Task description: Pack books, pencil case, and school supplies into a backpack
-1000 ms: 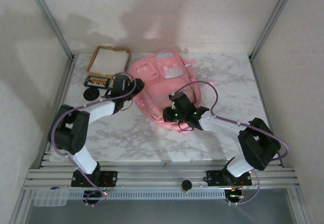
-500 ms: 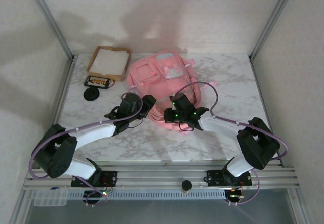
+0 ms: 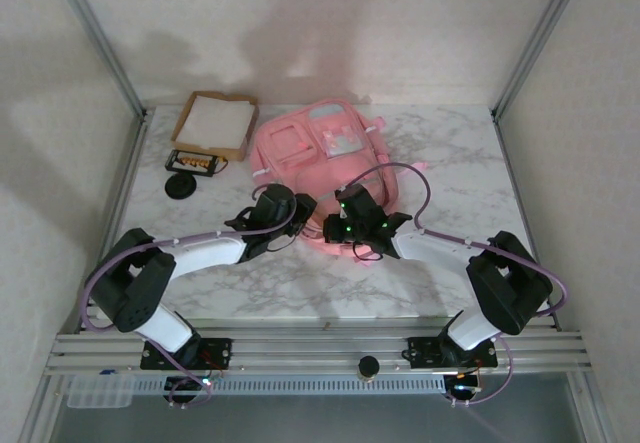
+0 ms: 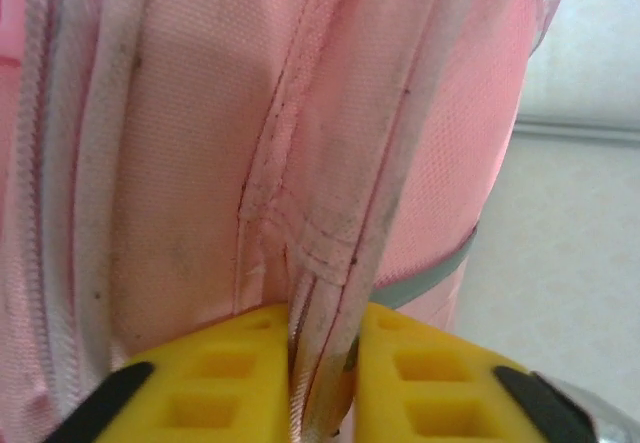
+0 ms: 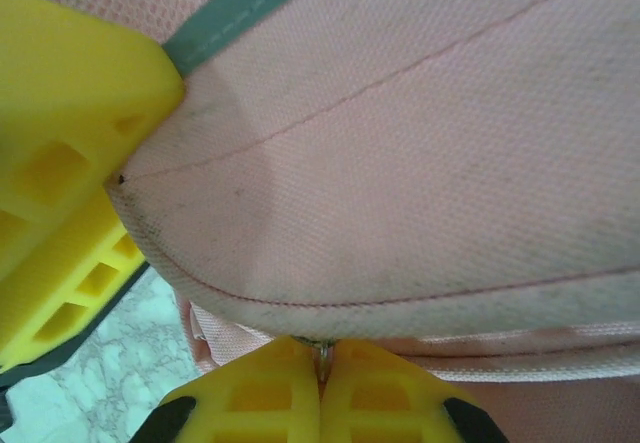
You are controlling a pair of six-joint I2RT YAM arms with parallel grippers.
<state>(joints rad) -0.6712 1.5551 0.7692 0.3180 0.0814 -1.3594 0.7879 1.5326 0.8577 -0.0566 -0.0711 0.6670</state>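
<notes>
The left gripper is pinched shut on a fold of the pink backpack, right where a seam and a zip line run together. The fold is squeezed between its two yellow pads. The right gripper is shut tight too, at the bag's edge just beside the left one. A tiny metal bit is caught between its pads. It may be the zip pull, but that cannot be told for sure. From above, the bag is seen lying in the middle of the worktop, front pockets up, with both grippers close together at its near edge.

The step in hand looks like opening the bag so that things can be put in. To do it well, the cloth should be held firm by the left gripper while the metal bit is drawn along the zip line, not up and away from it. The pull should be slow and even, so the bag is not dragged over the worktop. If the cloth bunches up, the zip may get stuck, so the fold should be held stretched.
</notes>
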